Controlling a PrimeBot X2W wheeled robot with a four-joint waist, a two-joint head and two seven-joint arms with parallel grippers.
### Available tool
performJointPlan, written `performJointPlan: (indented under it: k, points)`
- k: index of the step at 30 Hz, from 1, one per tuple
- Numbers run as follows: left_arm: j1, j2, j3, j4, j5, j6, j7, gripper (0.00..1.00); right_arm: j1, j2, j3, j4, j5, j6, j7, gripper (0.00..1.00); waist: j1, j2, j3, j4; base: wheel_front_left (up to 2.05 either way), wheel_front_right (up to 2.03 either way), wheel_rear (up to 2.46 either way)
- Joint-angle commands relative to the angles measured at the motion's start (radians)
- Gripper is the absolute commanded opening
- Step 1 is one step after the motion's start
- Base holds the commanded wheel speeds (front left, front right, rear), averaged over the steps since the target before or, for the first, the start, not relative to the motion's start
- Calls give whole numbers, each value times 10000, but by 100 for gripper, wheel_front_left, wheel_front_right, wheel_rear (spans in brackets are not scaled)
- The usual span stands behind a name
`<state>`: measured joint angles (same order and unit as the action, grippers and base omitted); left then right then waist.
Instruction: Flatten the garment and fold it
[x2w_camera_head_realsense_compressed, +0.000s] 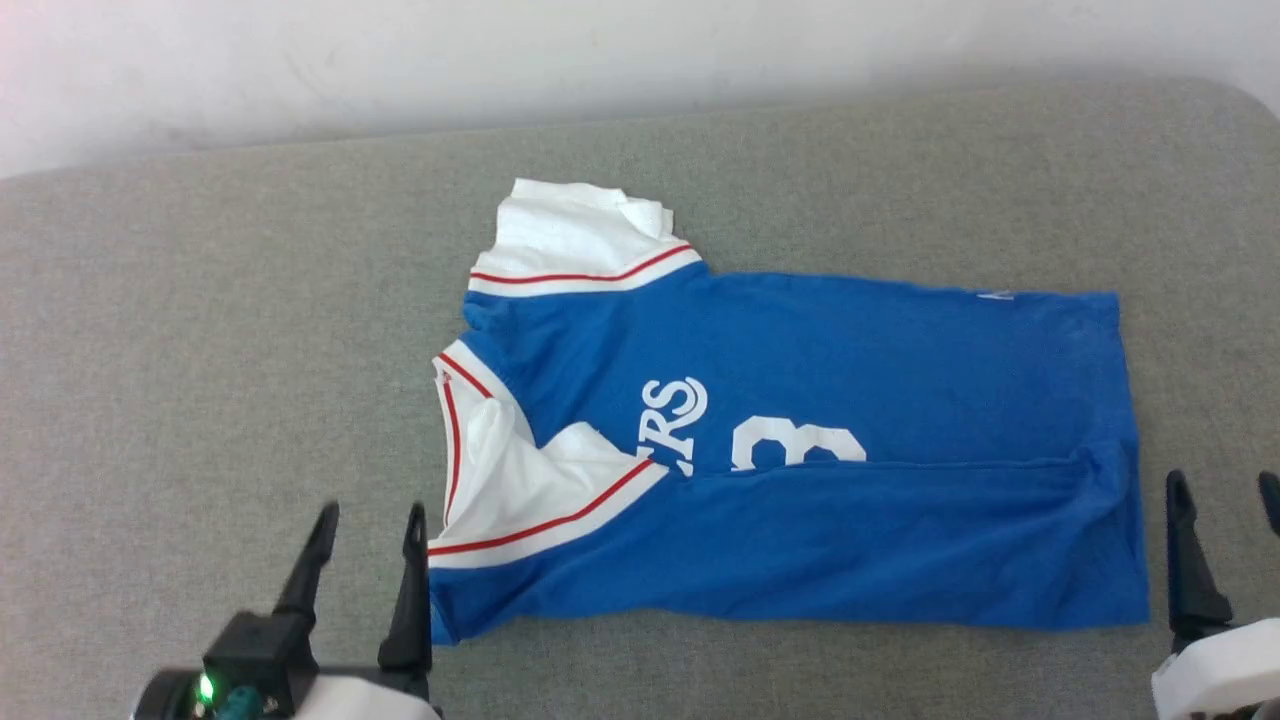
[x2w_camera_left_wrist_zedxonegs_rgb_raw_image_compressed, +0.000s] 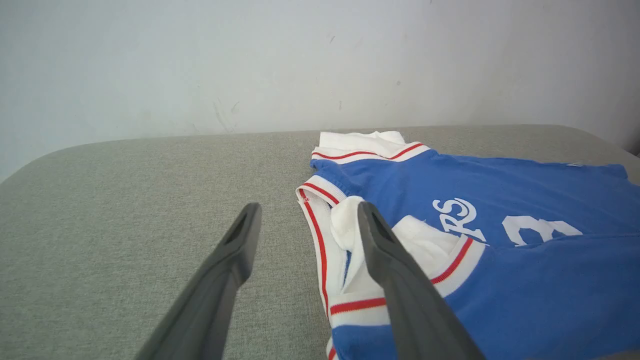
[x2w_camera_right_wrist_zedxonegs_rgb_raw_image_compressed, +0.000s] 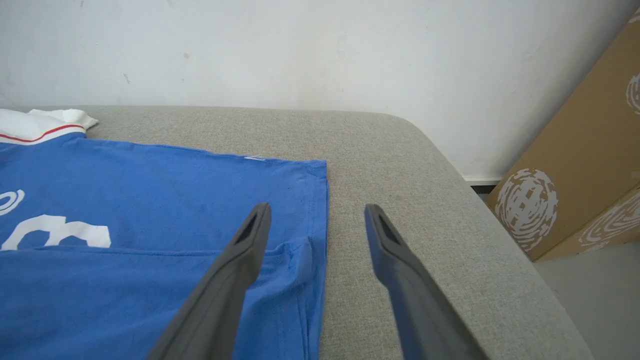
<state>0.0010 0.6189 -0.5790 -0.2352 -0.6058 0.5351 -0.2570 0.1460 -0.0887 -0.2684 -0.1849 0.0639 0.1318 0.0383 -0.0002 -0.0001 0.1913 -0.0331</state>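
Blue shirt (x2w_camera_head_realsense_compressed: 850, 350) lies sideways on the grey pad (x2w_camera_head_realsense_compressed: 200, 350), its near long side folded over the print. Spread and empty, the left gripper (x2w_camera_head_realsense_compressed: 372, 515) sits by the collar, the right gripper (x2w_camera_head_realsense_compressed: 1222, 485) by the hem. The next fold probably needs both near corners pinched together and carried over evenly.

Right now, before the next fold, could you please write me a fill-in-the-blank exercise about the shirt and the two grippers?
1. The body of the garment is mostly ____ in colour.
2. The white digit visible on its front is ____.
3. The left gripper and the right gripper both have their jaws ____, holding nothing.
4. The collar lies toward the robot's ____ side.

Missing words: blue; 3; open; left.
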Motion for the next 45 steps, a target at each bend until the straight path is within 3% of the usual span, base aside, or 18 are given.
performJointPlan:
  k: [1, 5, 9, 14, 23, 28, 35, 36, 37, 38, 45]
  points:
    - [345, -280, 236, 132, 160, -129, -46, 100, 162, 120, -17, -41, -115, -11, -89, 100, 2, 1, -226, 51, 0, 0, 0]
    - [1044, -990, 766, 446, 419, -546, -46, 100, 390, 321, 50, 18, -191, -11, -118, 100, 2, 1, -454, 67, 0, 0, 0]
    - [1297, -1310, 1130, 735, 517, -1065, -46, 100, 471, 368, 47, -24, -219, -11, -77, 100, 2, 1, -567, 80, 0, 0, 0]
    - [943, -1030, 983, 1081, 357, -1729, 364, 100, 498, 380, 104, -85, -172, -11, 45, 100, 2, 1, -535, 133, 0, 0, 0]
    - [-179, -324, 327, 1564, -167, -2453, 3328, 100, 375, 383, 396, -79, -82, -11, 253, 100, 2, 1, -108, 52, 0, 0, 0]
    - [-437, -234, 148, 1909, -690, -2642, 4568, 100, 318, 383, 447, -18, -28, -11, 301, 100, 2, 1, 122, -68, 0, 0, 0]
    - [-854, -361, -280, 2501, -1257, -3264, 5700, 100, 108, 384, 534, 164, -62, -11, 426, 100, 2, 1, 301, -214, 0, 0, 0]
    - [-912, -375, -327, 2598, -1268, -3330, 5756, 80, 95, 384, 551, 184, -75, -11, 427, 100, 2, 1, 310, -234, 0, 0, 0]
    - [-964, -388, -368, 2698, -1260, -3396, 5767, 15, 81, 384, 573, 200, -91, -11, 428, 100, 2, 1, 316, -257, 0, 0, 0]
    - [-996, -425, -391, 2774, -1274, -3429, 5768, 0, 62, 384, 609, 216, -129, -11, 447, 100, 2, 1, 314, -277, 0, 0, 0]
    - [-791, -595, -96, 2787, -1387, -3187, 5175, 0, -110, 174, 740, 235, -322, -11, 739, 100, 2, 1, 170, -349, 0, 0, 0]
